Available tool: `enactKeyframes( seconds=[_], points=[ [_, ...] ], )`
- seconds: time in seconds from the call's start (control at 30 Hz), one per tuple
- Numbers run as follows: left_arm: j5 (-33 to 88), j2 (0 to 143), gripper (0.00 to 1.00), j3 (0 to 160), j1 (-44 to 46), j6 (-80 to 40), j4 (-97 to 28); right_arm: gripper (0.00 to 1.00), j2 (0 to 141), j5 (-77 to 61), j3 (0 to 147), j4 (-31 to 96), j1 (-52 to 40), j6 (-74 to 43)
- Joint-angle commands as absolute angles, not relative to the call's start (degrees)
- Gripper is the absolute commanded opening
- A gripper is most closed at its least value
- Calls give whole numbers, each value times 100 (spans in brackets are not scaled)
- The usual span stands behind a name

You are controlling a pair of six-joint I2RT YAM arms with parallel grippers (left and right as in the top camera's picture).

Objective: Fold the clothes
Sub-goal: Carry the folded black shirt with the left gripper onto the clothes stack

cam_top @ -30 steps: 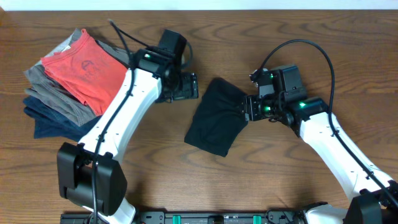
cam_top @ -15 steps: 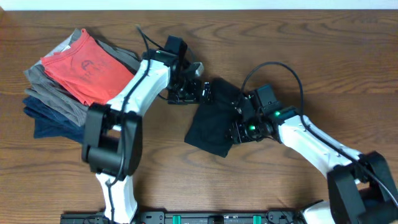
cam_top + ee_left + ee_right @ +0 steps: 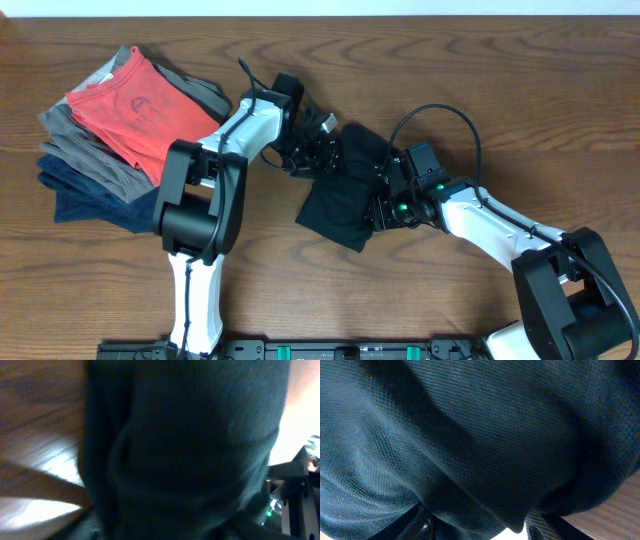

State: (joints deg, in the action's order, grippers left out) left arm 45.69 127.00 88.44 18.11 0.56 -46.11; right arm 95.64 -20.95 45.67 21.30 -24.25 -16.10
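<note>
Folded black shirt [image 3: 340, 203] lay centre frame; left claw [image 3: 320, 157] and right claw [image 3: 383, 207] pressed against its edges, grip undeterminable.

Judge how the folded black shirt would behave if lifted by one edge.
Probably floppy: the black shirt bulges in soft creases in both wrist views. Lifted by one edge it would likely sag and unfold. Its textured knit looks grippy rather than slippery.

Overhead: straight down from high above on the whole brown wooden table [image 3: 520, 90]. Left and right wrist: pressed very near the folded black soft-fabric shirt [image 3: 340, 200], seemingly from opposite sides, shared by all three.
</note>
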Motion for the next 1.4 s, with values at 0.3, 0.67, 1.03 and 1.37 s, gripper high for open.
enactKeyframes(
  seconds=[0.3,0.67,1.03,1.37],
  points=[
    [4633,12068,6,9179,1404,169,-4338,54,9061,-733,4528,3218,-1885,-1774],
    [3610,9920,6,9537,-349,-314,-3809,56,7782,-607,4528,4012,-1033,-1319],
    [3614,9791,6,9537,-2126,-786,-3288,56,7725,-589,4525,4093,-972,-1304],
    [3374,10160,6,9472,-2635,-784,-3345,56,7725,-580,4525,4077,-972,-1306]
  ],
)
